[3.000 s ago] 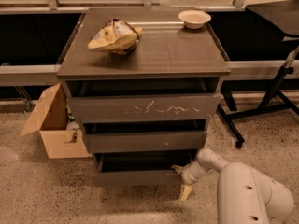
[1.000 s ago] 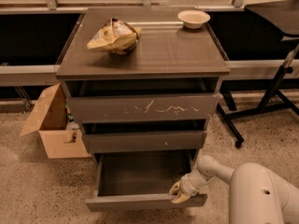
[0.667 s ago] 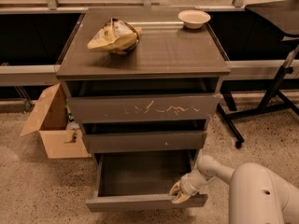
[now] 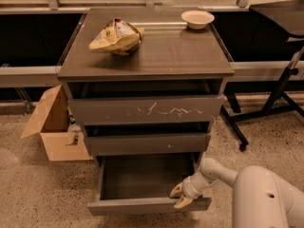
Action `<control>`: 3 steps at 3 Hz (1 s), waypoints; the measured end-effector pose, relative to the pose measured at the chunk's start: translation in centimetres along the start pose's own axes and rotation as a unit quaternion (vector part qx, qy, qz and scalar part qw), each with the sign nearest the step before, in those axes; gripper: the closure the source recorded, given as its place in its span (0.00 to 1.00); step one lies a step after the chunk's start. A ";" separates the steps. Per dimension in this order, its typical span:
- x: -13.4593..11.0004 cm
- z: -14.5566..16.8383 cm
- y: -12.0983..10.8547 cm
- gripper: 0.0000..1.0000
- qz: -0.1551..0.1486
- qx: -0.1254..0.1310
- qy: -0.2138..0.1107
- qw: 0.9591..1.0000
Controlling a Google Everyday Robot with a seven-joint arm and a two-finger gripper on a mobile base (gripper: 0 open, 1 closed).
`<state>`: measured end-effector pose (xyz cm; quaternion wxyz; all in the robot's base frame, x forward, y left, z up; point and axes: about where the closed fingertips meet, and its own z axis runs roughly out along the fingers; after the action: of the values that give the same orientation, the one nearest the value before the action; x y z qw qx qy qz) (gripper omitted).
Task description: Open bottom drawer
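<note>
The bottom drawer (image 4: 142, 205) of the dark grey-brown cabinet stands pulled out toward me, and its inside looks empty. Its plain front runs along the lower edge of the view. My gripper (image 4: 180, 195) sits at the right end of that front, with its pale fingertips (image 4: 182, 202) at the top rim of the drawer front. The white arm (image 4: 256, 194) reaches in from the lower right. The middle drawer (image 4: 147, 143) and the scratched top drawer (image 4: 145, 110) are pushed in.
On the cabinet top (image 4: 180, 51) lie a yellow chip bag (image 4: 115, 36) and a white bowl (image 4: 197, 18). An open cardboard box (image 4: 50, 125) stands on the floor at the left. A black stand with wheeled legs (image 4: 268, 106) is at the right.
The bottom drawer went from shut three seconds ago to pulled out. Over the last second the drawer and my gripper have barely moved.
</note>
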<state>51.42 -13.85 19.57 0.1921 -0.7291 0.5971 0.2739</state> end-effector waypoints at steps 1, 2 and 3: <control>0.0 0.0 0.0 0.00 0.000 0.000 0.000 1.000; 0.0 0.0 0.1 0.00 -0.002 0.000 -0.002 1.000; -0.2 0.0 0.5 0.00 -0.009 -0.001 -0.010 1.000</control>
<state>50.95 -13.82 19.75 0.1994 -0.7319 0.5885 0.2798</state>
